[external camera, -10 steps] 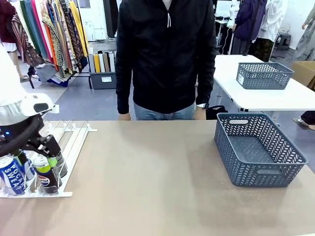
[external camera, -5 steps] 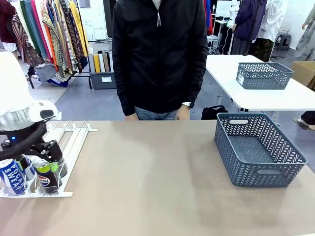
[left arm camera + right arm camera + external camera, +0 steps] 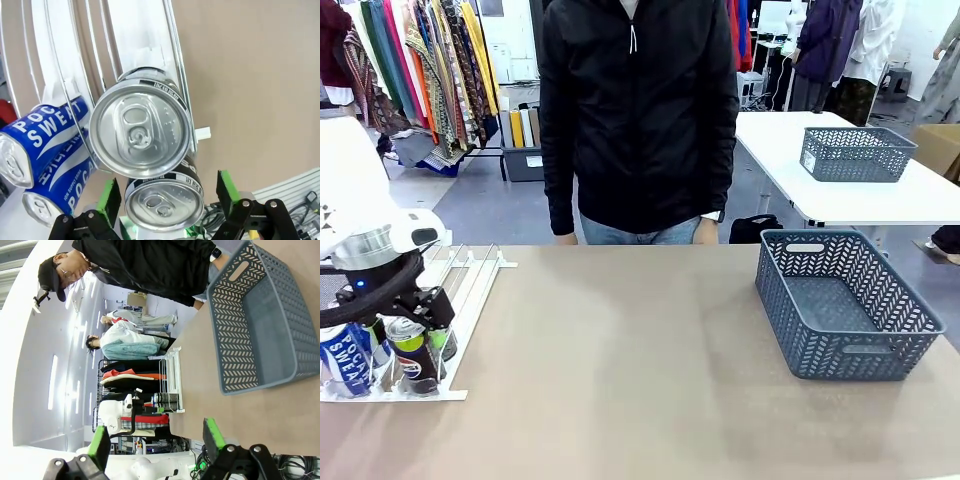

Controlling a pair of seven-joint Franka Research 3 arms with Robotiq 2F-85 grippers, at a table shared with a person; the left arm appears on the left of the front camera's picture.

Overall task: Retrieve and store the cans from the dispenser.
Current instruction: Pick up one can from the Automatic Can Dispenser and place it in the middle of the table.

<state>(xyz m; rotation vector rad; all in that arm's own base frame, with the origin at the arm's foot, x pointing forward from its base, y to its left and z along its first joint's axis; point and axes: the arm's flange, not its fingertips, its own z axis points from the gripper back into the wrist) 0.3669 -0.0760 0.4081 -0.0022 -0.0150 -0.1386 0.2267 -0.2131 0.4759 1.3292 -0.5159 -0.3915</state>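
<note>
**Left end effector (image 3: 410,342) spread wide around a black can at the dispenser (image 3: 470,285)**

We found the white dispenser at the robot's left on the desk (image 3: 620,390), with its long rails sloping down toward the robot's side. The cans were gathered at its low end. In the left wrist view we counted two black cans (image 3: 140,130) in one lane, one behind the other with their silver tops facing the camera. Two blue cans (image 3: 47,127) lettered "Pocari Sweat" lay in the lane just beside them.

The left end effector hung over that low end. Its green pads (image 3: 109,194) stood on either side of the black can at the bottom of the wrist picture. We could see a narrow gap between each pad and the can's side, so the jaws were fully apart and had hold of nothing. In the front view the black fingers flanked the same lane, with a blue can just beside them on the outer side.

The right end effector (image 3: 156,440) was above the desk with its jaws likewise wide apart and nothing between them. Ahead of it sat a grey basket (image 3: 255,325), which in the front view stood on the desk's right side, well apart from the dispenser.

A person (image 3: 640,120) in a black jacket stood at the far side of the desk, hands hanging by its far edge.
</note>
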